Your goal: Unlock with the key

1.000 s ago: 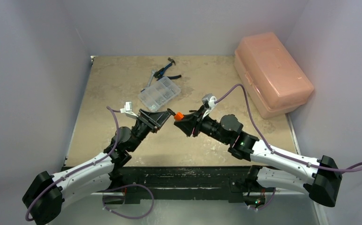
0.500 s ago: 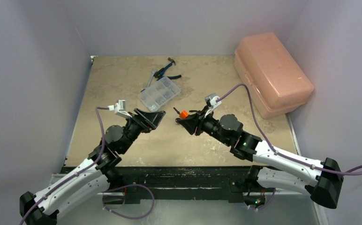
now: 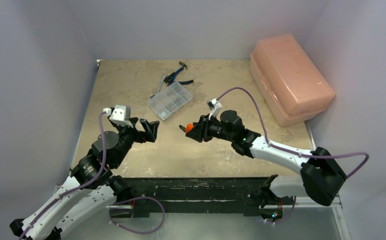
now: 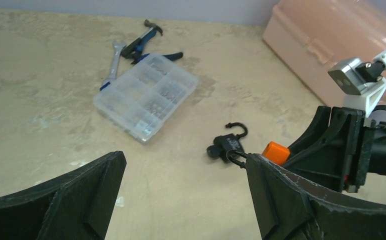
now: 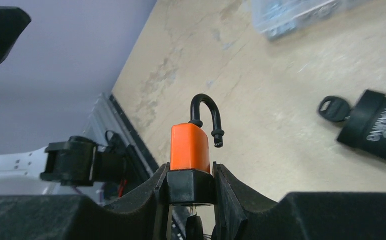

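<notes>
The orange lock (image 5: pixel 190 147) is in the middle of the right wrist picture, standing up. My right gripper (image 5: pixel 191 176) pinches its bottom from both sides. Its black hook (image 5: pixel 204 116) is up, and one end hangs free. From above, the orange lock sits near the middle of the picture, over the table (image 3: pixel 131 82). A black lock (image 5: pixel 376 126) lies flat on the table at the right edge of the right wrist picture. A black key (image 5: pixel 333 109) is at its left end, touching it. My left gripper (image 3: pixel 148 129) is to the left of the orange lock, well apart from it. Its fingers (image 4: pixel 291 200) are spread wide and hold nothing. Higher up in the top picture is a clear box (image 3: pixel 169 100) with little parts in it. Just above it lie some blue and black tools (image 3: pixel 177 76). A big pink box (image 3: pixel 288 85) fills the upper right.
</notes>
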Controlling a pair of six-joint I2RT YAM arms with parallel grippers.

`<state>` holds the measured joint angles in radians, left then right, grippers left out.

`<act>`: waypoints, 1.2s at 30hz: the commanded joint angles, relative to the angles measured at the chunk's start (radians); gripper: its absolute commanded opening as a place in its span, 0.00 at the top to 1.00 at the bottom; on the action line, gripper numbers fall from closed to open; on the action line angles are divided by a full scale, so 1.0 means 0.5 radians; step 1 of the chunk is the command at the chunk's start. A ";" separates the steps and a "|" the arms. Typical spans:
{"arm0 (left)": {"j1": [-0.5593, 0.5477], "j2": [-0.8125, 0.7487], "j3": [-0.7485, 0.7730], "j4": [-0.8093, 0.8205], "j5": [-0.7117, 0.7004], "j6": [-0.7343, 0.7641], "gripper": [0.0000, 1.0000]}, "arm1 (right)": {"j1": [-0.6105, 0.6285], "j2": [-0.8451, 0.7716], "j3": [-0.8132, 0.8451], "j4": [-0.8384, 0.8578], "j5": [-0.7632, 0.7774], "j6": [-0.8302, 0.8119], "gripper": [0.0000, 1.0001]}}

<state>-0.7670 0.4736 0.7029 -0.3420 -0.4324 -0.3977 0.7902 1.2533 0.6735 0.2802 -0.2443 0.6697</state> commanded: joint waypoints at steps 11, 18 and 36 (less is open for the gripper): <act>0.009 -0.071 0.033 -0.138 -0.203 0.244 0.01 | 0.020 0.926 0.316 1.264 -0.619 0.869 1.00; 0.010 -0.064 0.035 -0.141 -0.197 0.248 0.01 | 0.051 1.352 0.534 1.529 -0.673 1.134 1.00; 0.040 -0.046 0.036 -0.132 -0.154 0.265 0.01 | 0.111 1.737 0.783 1.035 -0.455 0.921 1.00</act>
<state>-0.7567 0.4438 0.7029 -0.4324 -0.5129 -0.2913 0.8406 2.1117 1.0096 0.8261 -0.5125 1.1687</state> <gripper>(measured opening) 0.990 0.372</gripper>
